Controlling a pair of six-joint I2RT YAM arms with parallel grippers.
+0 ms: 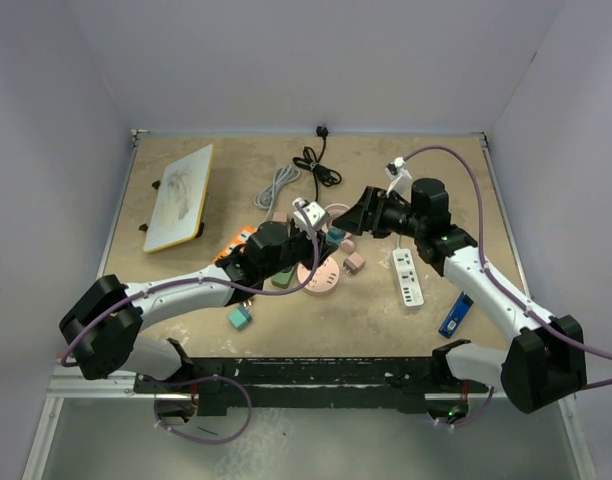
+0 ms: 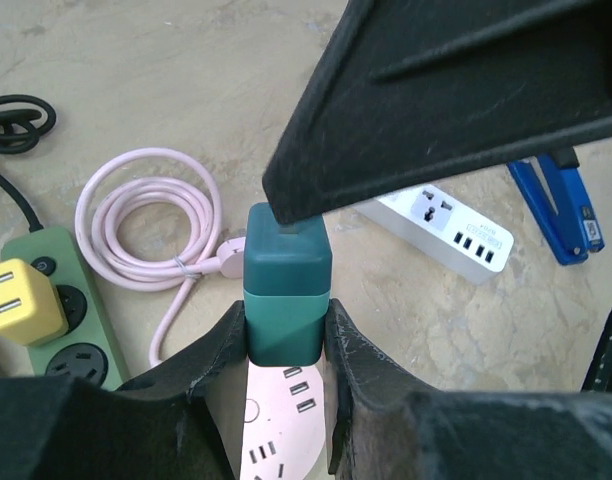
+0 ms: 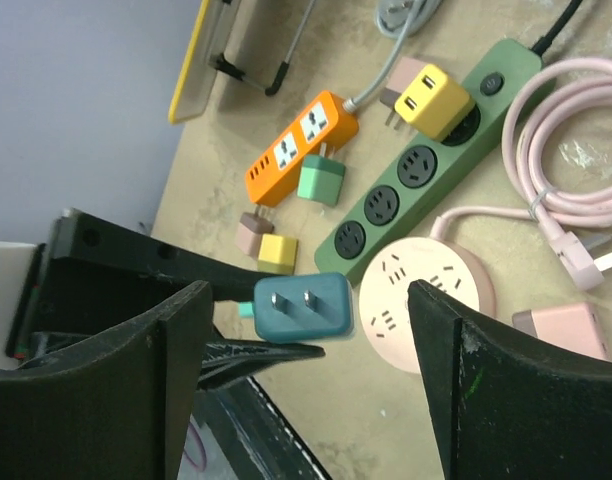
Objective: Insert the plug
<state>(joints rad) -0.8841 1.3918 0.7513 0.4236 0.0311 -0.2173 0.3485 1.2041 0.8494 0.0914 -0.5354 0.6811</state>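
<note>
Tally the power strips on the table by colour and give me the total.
Orange power strip: 1
Green power strip: 1
Round pink power strip: 1
White power strip: 1
Total: 4

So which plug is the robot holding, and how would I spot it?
Find the round pink power strip in the middle of the table. Close by it, the left gripper pinches a square plug. It is dark teal, shows two flat metal prongs, and is the only one held, unlike the yellow cube and mint cube lying nearby.
</note>
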